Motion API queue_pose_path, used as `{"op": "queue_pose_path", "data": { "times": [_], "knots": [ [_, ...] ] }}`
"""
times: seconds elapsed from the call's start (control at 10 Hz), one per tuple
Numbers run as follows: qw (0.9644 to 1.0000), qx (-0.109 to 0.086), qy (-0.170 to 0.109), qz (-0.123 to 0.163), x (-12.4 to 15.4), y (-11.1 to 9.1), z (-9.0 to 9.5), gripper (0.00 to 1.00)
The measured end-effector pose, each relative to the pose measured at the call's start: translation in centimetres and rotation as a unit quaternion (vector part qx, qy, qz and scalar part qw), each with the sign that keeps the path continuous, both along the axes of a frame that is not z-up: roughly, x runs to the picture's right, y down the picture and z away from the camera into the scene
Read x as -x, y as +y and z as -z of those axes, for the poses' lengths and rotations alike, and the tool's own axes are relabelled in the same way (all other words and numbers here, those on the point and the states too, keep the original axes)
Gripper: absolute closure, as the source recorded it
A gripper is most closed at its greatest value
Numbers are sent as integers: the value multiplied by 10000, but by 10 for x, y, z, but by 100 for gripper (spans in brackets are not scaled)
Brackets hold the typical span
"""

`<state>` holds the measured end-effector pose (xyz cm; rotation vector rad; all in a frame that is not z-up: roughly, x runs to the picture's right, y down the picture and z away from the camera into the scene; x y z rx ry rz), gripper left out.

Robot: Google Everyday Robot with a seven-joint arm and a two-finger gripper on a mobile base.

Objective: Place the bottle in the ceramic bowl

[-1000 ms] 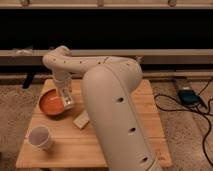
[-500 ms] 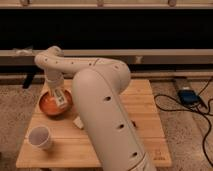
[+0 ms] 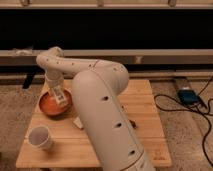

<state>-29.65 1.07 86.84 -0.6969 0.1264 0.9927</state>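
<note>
Placement looks near for you: the gripper (image 3: pixel 56 89), left of centre in the frame, has its fingers closed on the bottle (image 3: pixel 59 95), held low inside the ceramic bowl (image 3: pixel 46 106) on the desk (image 3: pixel 145 125), ready for release.

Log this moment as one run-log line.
gripper: over round orange-brown ceramic bowl | small whitish labelled bottle: at gripper, above bowl | white cup: front-left on wooden table

You have one view only — it looks from behind the robot's arm (image 3: pixel 102 117), high up, down and forward over the wooden bench (image 3: pixel 145 125). The arm fills the near middle. The gripper (image 3: pixel 59 96) is at the far left, above the ceramic bowl (image 3: pixel 49 105) — well away from you.
</note>
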Motion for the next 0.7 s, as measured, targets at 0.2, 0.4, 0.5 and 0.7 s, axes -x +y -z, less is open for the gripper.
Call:
{"op": "queue_pose_path", "data": {
  "times": [0.2,0.4,0.5,0.7],
  "knots": [
    [9999,-71,-92,-71,1,-5,0,20],
    [9995,-168,-174,-212,-4,-18,6,20],
    [9991,-232,-214,-300,-9,-27,13,20],
    [9985,-301,-245,-378,-15,-36,20,20]
  ]
}}
